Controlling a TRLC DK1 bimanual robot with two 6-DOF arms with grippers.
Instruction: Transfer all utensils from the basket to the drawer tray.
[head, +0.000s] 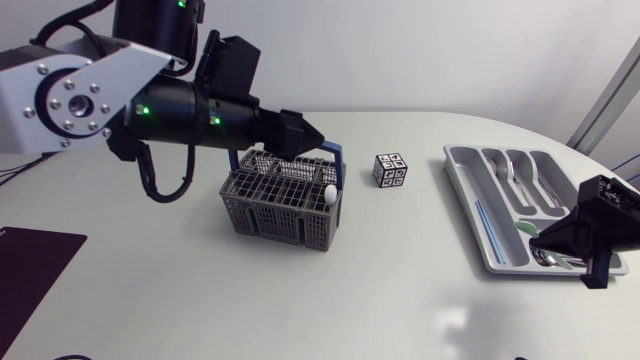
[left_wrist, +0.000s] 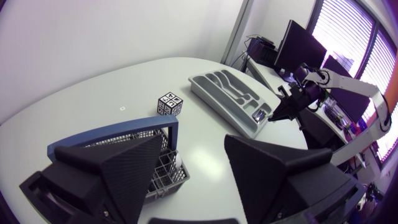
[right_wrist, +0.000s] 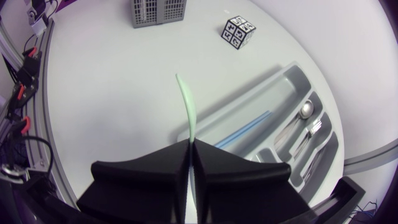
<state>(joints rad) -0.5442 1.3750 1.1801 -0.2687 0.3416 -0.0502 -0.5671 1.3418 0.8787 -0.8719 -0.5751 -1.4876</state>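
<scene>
No legible text; cube (head: 390, 170) shows only black-white marker patterns.

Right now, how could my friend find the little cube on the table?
Look at the white table, between the grey basket and the grey drawer tray. The cube stands alone there, the only thing covered in black-and-white patterned squares.

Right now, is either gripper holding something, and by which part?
The right gripper pinches a pale green utensil around its middle; the left gripper holds nothing.

left arm (head: 60, 95) is silver-grey with black joints, green LEDs (head: 143, 108), screws (head: 92, 88) round the hub, loopy black cable (head: 150, 182), left gripper (head: 316, 141) matte black wedges
</scene>
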